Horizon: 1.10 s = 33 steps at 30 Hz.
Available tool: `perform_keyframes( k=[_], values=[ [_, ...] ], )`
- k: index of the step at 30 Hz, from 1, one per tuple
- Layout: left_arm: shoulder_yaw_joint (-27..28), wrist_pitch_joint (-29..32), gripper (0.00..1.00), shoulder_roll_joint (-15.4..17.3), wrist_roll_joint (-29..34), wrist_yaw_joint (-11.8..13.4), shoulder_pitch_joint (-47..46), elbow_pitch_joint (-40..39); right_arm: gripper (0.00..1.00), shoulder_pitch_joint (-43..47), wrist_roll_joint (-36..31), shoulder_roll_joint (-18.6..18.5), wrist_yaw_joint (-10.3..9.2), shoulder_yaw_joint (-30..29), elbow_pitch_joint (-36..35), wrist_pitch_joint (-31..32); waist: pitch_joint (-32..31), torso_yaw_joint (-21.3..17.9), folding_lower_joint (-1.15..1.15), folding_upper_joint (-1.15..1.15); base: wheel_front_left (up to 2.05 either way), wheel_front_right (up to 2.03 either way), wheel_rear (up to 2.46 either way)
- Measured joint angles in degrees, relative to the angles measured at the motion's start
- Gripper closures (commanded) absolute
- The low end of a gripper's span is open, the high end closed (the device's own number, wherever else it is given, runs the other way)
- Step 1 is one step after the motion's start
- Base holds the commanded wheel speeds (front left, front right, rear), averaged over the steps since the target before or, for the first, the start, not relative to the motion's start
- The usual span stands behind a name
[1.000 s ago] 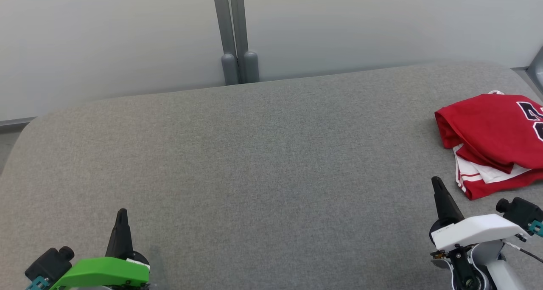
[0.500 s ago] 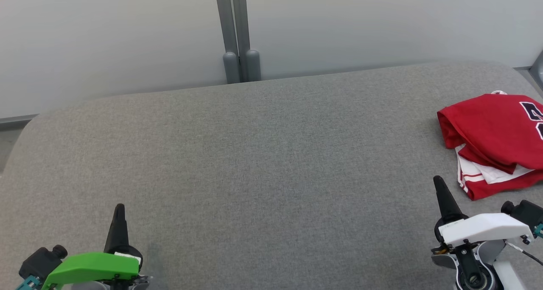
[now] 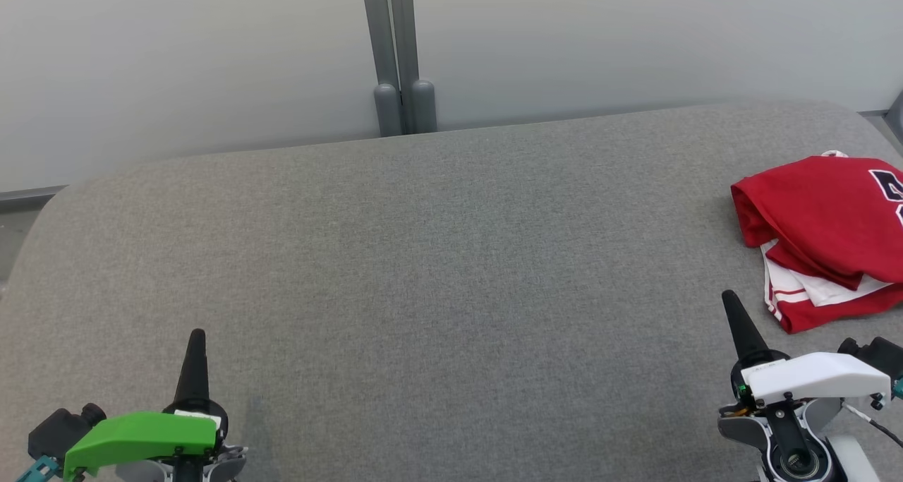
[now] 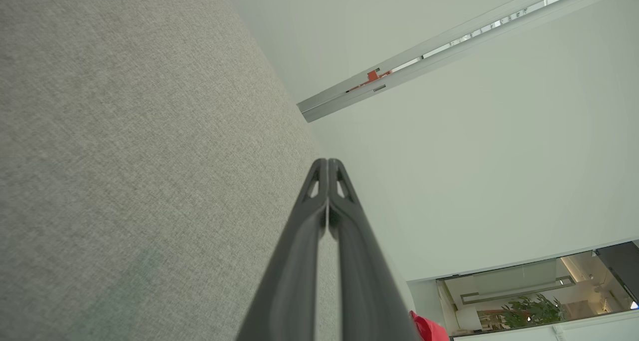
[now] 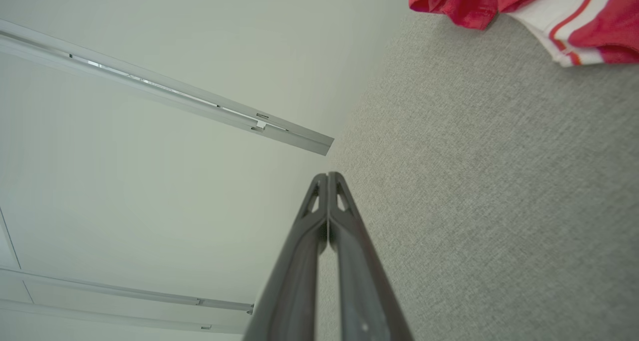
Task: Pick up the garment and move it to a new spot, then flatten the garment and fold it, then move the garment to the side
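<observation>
Folded red garment (image 3: 822,214) at table (image 3: 437,270) edge

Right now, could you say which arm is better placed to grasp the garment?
Likely right: the right gripper sits near the red fabric jersey; the left gripper is far across the grey surface.

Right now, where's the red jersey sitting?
In the head view, the red jersey lies loosely folded at the far right of the grey padded surface, just ahead and to the right of the right end effector, apart from it.
</observation>
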Motion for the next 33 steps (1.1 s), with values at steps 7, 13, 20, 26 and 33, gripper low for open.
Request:
perform_keyframes(
  k=[7, 13, 20, 26, 33],
  values=[
    [0.38, 1.02, 1.00, 0.00, -3.55, -0.14, -0.50, -0.08, 1.00, -0.04, 3.38, 0.42, 0.00, -0.75, -0.21, 1.03, 0.13, 0.17, 0.00, 0.00, 0.00, 0.00, 0.00],
    [0.74, 1.85, 1.00, 0.00, -6.66, -0.16, -0.83, -0.15, 1.00, -0.19, 6.11, 0.73, 0.00, -1.31, -0.40, 1.78, 0.24, 0.32, 0.00, 0.00, 0.00, 0.00, 0.00],
    [1.07, 2.61, 1.00, 0.00, -9.87, -0.24, -1.26, -0.29, 1.00, -0.22, 9.03, 1.05, 0.00, -1.97, -0.56, 2.76, 0.36, 0.48, 0.00, 0.00, 0.00, 0.00, 0.00],
    [1.31, 3.46, 1.00, 0.00, -12.29, -0.49, -1.49, -0.37, 1.00, -0.31, 11.48, 1.29, 0.00, -2.48, -0.75, 3.46, 0.47, 0.63, 0.00, 0.00, 0.00, 0.00, 0.00],
    [1.54, 4.16, 1.00, 0.00, -15.07, -0.66, -2.02, -0.48, 1.00, -0.37, 14.24, 1.54, -0.01, -3.05, -0.89, 4.26, 0.60, 0.80, 0.00, 0.00, 0.00, 0.00, 0.00]
  ],
)
